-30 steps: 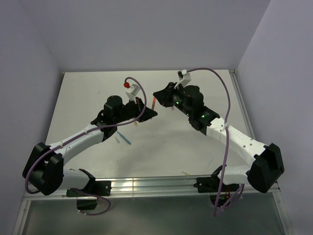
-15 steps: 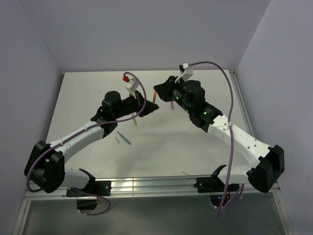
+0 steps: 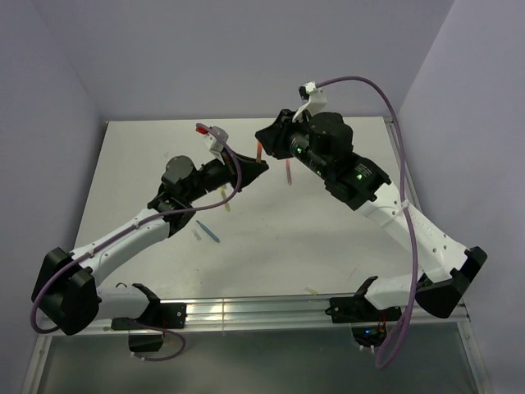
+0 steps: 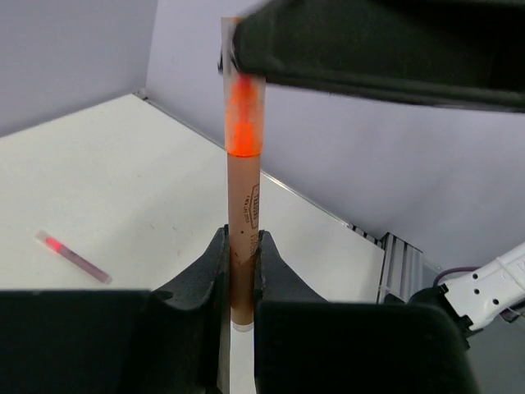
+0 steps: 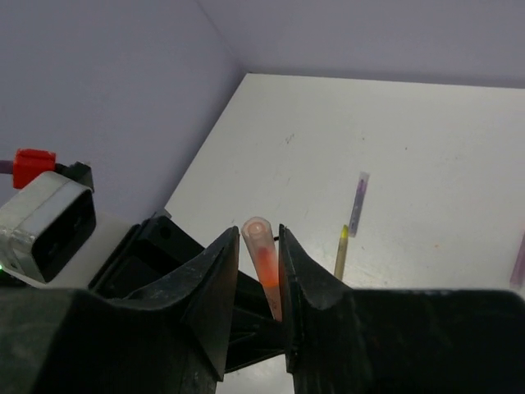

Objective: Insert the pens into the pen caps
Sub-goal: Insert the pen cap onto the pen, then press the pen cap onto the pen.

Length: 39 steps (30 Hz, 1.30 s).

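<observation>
The step in hand is the mating itself, done in mid-air above the far middle of the table [image 3: 131,164]. The left tool [image 4: 242,240] is pressed together on the lower barrel of an orange pen [image 4: 244,213], holding it upright; the right tool [image 5: 258,238] comes in from the other side and pinches a translucent cap [image 5: 261,246] over the pen's upper end. In the left wrist view the bright orange tip shows through the cap wall, so the pen seems to be already entered; how deep it sits cannot be told, and the cap's upper end is partly hidden under the right tool's finger.

The next move, as I judge it, calls for a short push along the pen's own axis, the two tools closing toward each other with no sideways drift; any tilt would likely bind the tip or bend the thin barrel; once it is seated, one tool can let go.

The rest of the work lies on the table: a grey-purple pen [image 5: 358,193] and a yellow pen [image 5: 341,242] near each other, a blue pen [image 3: 209,232] nearer the bases, and a pink pen [image 3: 288,172] below the right tool.
</observation>
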### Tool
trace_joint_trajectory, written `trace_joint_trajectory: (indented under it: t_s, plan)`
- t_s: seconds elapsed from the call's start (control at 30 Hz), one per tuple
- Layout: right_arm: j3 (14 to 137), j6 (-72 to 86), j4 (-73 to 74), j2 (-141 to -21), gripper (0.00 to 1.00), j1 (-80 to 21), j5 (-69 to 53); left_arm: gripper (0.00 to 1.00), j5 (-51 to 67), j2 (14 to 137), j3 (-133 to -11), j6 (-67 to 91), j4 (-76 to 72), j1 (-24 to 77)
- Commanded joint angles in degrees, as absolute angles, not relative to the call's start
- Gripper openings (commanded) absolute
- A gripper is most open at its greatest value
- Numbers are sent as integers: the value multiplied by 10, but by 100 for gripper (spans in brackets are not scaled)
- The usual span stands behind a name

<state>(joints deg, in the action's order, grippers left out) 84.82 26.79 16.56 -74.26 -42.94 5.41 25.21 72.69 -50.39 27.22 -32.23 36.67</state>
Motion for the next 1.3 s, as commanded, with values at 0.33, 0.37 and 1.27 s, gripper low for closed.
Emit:
trace_joint_trajectory:
  t_s: [0.33,0.37,1.27]
  plan:
    - [921,223,224,-700,60,-446,127,0,203,688,-526,240,-352,422]
    - [918,220,210,-694,61,-446,127,0,200,688,-523,242,-351,424]
    - [881,208,199,-722,50,-447,47,0,192,700,-522,242,-342,449]
